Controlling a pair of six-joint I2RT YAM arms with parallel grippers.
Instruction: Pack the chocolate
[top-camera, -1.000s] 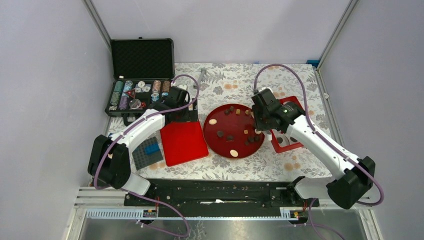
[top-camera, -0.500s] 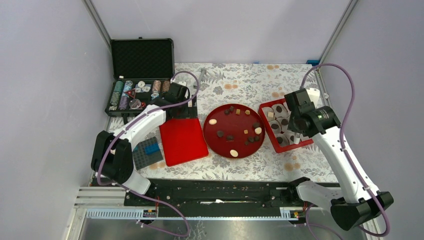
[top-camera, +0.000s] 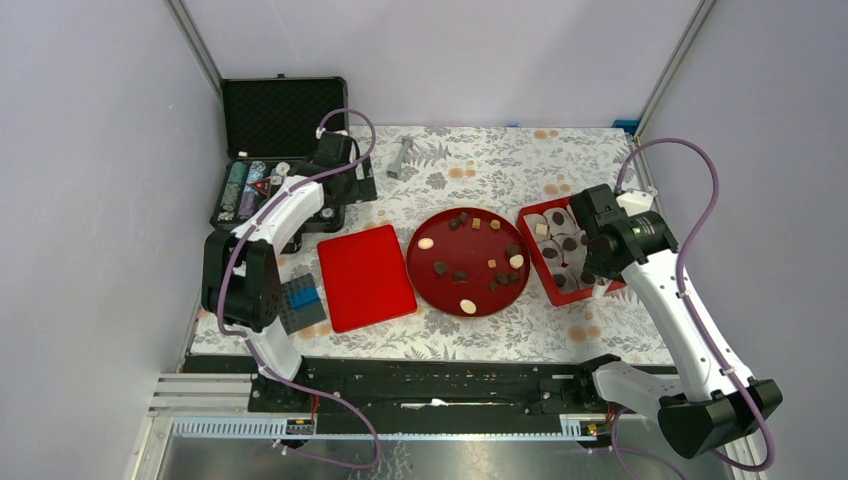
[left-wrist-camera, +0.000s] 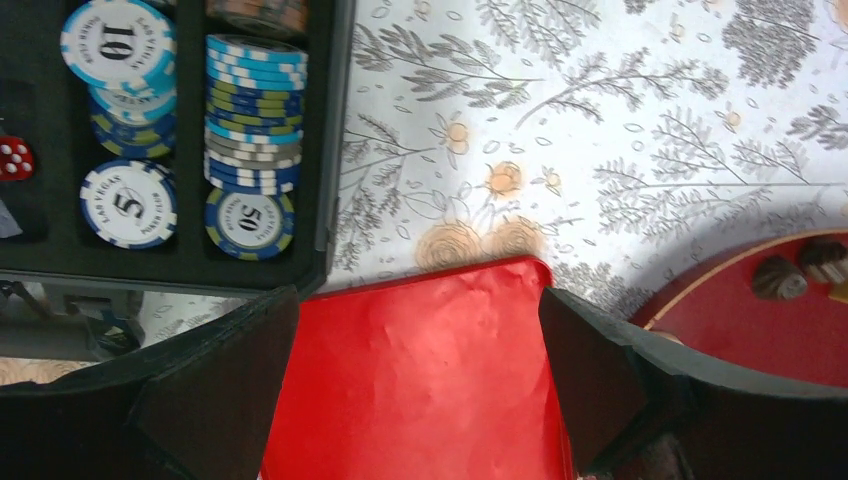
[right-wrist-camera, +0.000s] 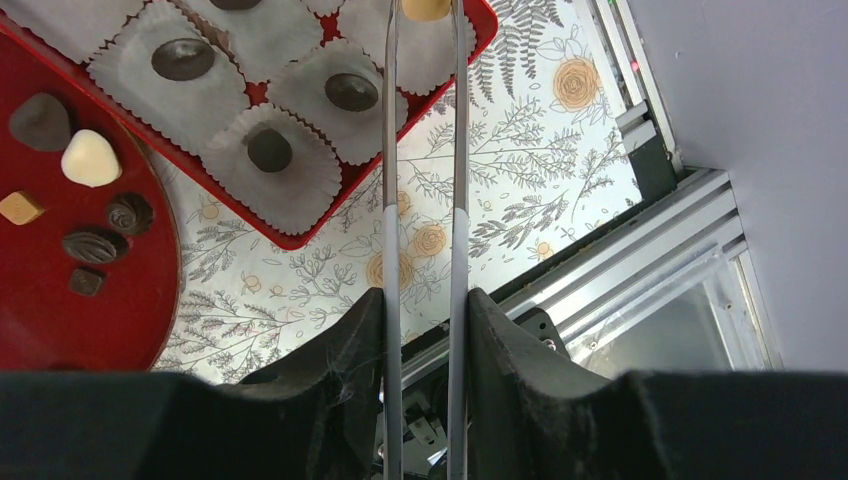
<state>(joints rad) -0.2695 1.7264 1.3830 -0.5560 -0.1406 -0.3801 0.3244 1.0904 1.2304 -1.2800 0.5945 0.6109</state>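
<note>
Several small chocolates (top-camera: 459, 273), dark, tan and cream, lie on a round red plate (top-camera: 470, 298). It also shows in the right wrist view (right-wrist-camera: 40, 300). A red box (top-camera: 552, 283) with white paper cups stands right of the plate. Some cups hold a dark chocolate (right-wrist-camera: 352, 91). My right gripper (right-wrist-camera: 425, 300) is shut on metal tongs (right-wrist-camera: 391, 180). The tongs' tips pinch a tan chocolate (right-wrist-camera: 425, 8) over the box (right-wrist-camera: 285, 238), near a corner. My left gripper (left-wrist-camera: 420, 330) is open and empty above the far edge of a flat red lid (left-wrist-camera: 420, 400).
An open black case (top-camera: 280, 115) of poker chips (left-wrist-camera: 255, 110) stands at the far left. A studded brick plate (top-camera: 298, 303) lies left of the lid (top-camera: 365, 277). A small grey object (top-camera: 401, 158) lies at the back. A metal rail (right-wrist-camera: 640, 270) runs near the box.
My right arm swung from over the plate to over the red box with the tongs. My left arm pulled back from the lid toward the chip case.
</note>
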